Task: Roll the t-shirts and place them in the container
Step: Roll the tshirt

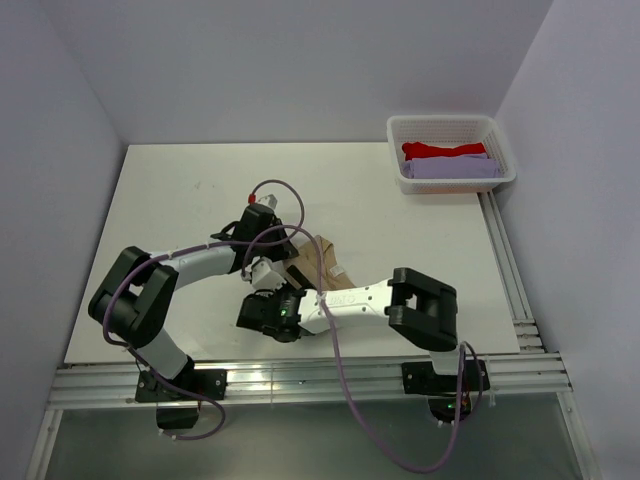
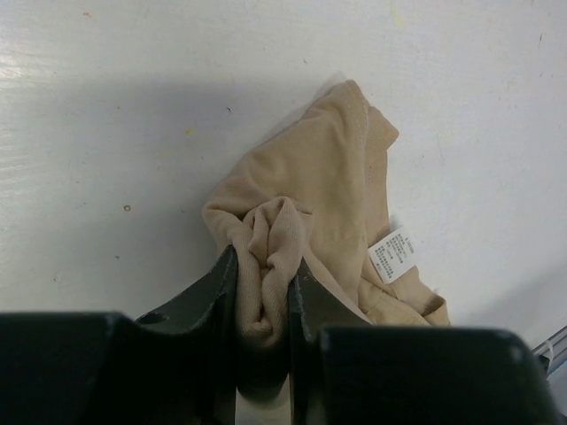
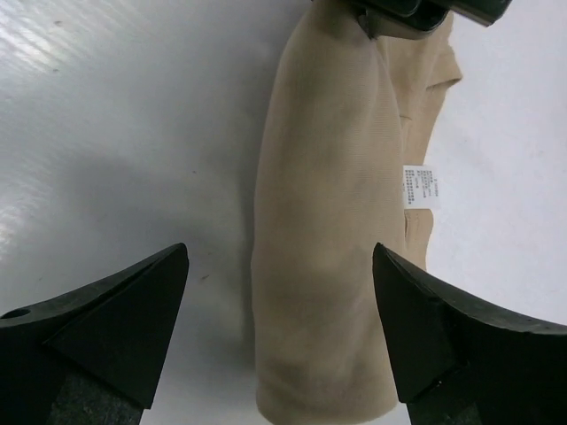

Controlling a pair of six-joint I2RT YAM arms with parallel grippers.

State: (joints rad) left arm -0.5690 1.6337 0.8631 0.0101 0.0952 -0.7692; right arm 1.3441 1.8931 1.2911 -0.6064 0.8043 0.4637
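The tan-beige t-shirt lies as a long roll near the table's front middle. Its white neck label shows on the loose part beside the roll. My left gripper is shut on one bunched end of the tan roll, with cloth squeezed between both fingers. My right gripper stands open over the other end, its fingers wide on either side and not touching the cloth. A red t-shirt and a lavender one lie in the basket.
The white lattice basket stands at the back right corner of the white table. Grey walls close in on three sides. Both arms cross low over the front middle, with purple cables looping around them.
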